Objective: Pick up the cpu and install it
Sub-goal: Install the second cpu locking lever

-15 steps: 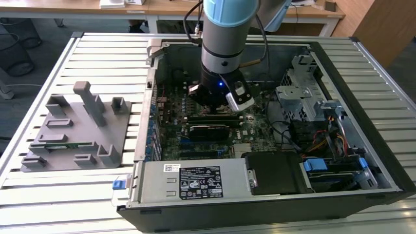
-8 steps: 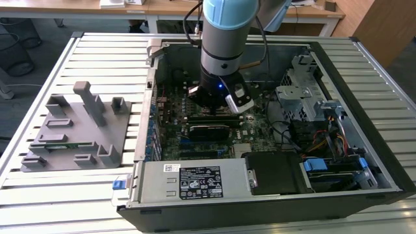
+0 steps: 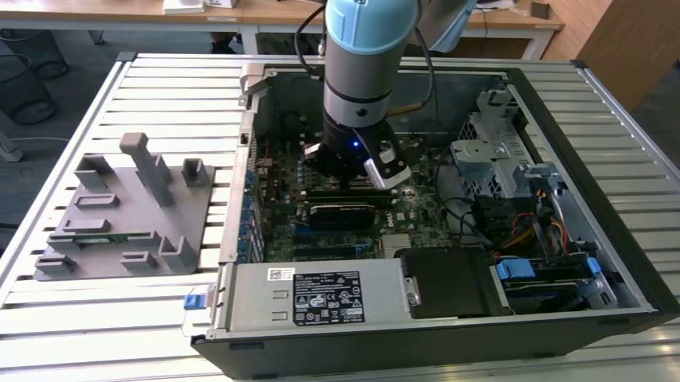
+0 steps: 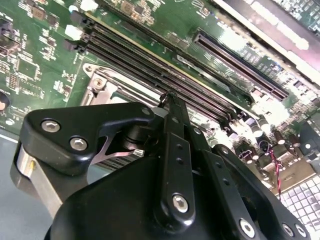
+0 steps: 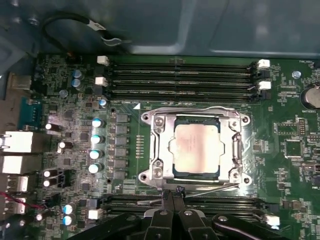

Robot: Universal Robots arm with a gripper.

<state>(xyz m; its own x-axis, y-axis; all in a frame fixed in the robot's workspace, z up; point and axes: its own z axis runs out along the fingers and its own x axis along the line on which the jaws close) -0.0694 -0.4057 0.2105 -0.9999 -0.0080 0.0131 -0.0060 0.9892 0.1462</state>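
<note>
Exterior view, arm: blue-and-grey arm [image 3: 361,72] reaches straight down into the open computer case [image 3: 595,119], which lies on a slatted table [image 3: 159,79].
Exterior view, gripper: gripper [image 3: 345,185] low over the motherboard [image 3: 279,163], about mid-board.
Exterior view, surroundings: grey parts tray [image 3: 117,211] on the table, toward the exterior view's left of the case.
First wrist view, cpu: cpu [image 5: 195,148] sits flat inside the metal socket frame [image 5: 156,146], pale top facing up, between two banks of memory slots [image 5: 180,75].
First wrist view, gripper: fingers [image 5: 171,200] pressed together, tips just beside the socket frame's edge, apart from the cpu and holding nothing.
Second wrist view, gripper: black linkage [image 4: 175,150] drawn in, fingertips meeting over the socket area.
</note>
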